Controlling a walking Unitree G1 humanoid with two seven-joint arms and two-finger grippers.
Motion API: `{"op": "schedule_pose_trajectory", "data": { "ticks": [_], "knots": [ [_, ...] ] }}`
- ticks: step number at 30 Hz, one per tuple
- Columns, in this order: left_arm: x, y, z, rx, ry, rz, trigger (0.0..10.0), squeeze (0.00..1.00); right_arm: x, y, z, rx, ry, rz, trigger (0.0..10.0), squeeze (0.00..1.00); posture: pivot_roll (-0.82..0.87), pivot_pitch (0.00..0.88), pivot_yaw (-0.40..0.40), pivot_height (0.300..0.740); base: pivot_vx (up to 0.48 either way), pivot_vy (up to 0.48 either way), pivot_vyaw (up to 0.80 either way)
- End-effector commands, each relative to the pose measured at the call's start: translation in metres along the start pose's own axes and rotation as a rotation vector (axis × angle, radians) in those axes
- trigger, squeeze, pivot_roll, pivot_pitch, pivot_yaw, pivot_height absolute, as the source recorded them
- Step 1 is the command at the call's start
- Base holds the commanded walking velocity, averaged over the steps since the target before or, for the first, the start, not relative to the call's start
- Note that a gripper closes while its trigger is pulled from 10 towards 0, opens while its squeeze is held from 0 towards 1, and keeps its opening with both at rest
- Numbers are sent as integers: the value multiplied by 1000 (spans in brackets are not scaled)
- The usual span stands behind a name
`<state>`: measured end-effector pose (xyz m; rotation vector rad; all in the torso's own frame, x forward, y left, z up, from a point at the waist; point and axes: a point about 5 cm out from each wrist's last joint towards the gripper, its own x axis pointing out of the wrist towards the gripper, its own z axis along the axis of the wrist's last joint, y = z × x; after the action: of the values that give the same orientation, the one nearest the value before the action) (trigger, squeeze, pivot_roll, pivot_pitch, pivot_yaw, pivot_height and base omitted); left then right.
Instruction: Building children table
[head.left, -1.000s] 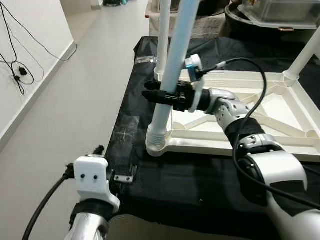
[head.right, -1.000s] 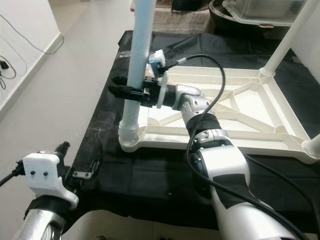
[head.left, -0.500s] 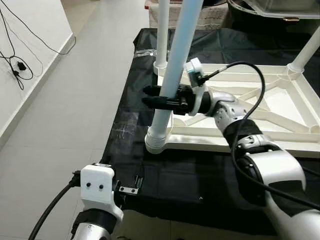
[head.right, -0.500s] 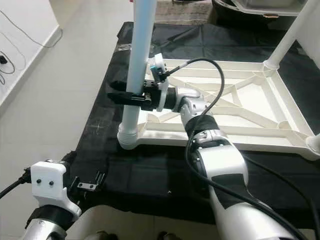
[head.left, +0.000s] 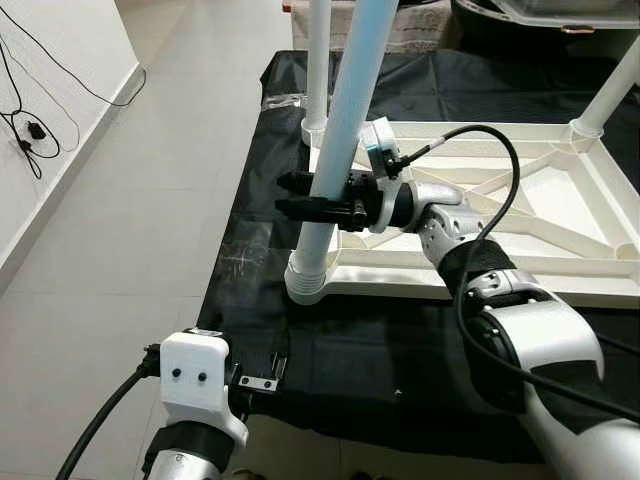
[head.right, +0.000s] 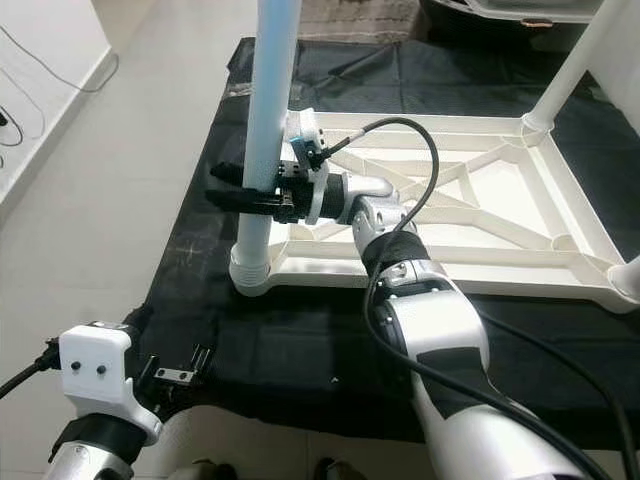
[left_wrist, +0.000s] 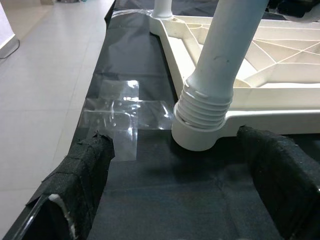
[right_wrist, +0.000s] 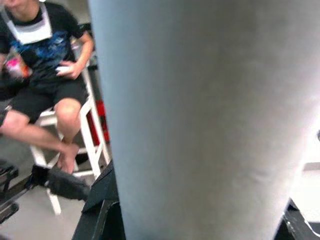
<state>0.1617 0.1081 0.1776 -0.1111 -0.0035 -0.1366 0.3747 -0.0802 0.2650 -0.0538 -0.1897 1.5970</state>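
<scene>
Looking down from our head, we lose the top of the pale blue table leg past the upper edge, and a second white leg behind it is cut off the same way. The blue leg leans slightly and stands with its threaded white foot in the near left corner socket of the upturned white tabletop, which lies underside up on a black cloth. Our right gripper reaches across from the right, its two black fingers closed around the leg a little above the socket, one finger passing on each side. Its wrist camera sits so close that the leg is a blurred grey wall; beside it we make out a seated person on a white stool.

Our left gripper hangs low at the cloth's near edge, well apart from the leg. Its padded fingers stand wide apart with nothing between them. A patch of clear tape lies on the cloth just beside the socket. Further legs rise at the far right corner and near right. Black cables trail along the wall.
</scene>
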Motion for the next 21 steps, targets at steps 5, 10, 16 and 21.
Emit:
{"op": "schedule_pose_trajectory", "data": {
  "ticks": [5,10,16,21],
  "knots": [
    [-2,0,0,7,11,12,10000,0,16,7,-15,-33,125,90,10000,0,168,249,-37,740,0,0,0],
    [-2,-1,0,6,10,12,10000,0,25,8,-15,-83,182,101,10000,0,164,243,-42,740,0,0,0],
    [-1,-2,-1,7,7,14,10000,0,30,8,-19,-108,236,93,10000,0,160,237,-51,740,0,0,0],
    [-1,-1,-1,8,7,16,10000,0,34,9,-23,-110,261,95,10000,0,158,236,-53,740,0,0,0]
  ]
}}
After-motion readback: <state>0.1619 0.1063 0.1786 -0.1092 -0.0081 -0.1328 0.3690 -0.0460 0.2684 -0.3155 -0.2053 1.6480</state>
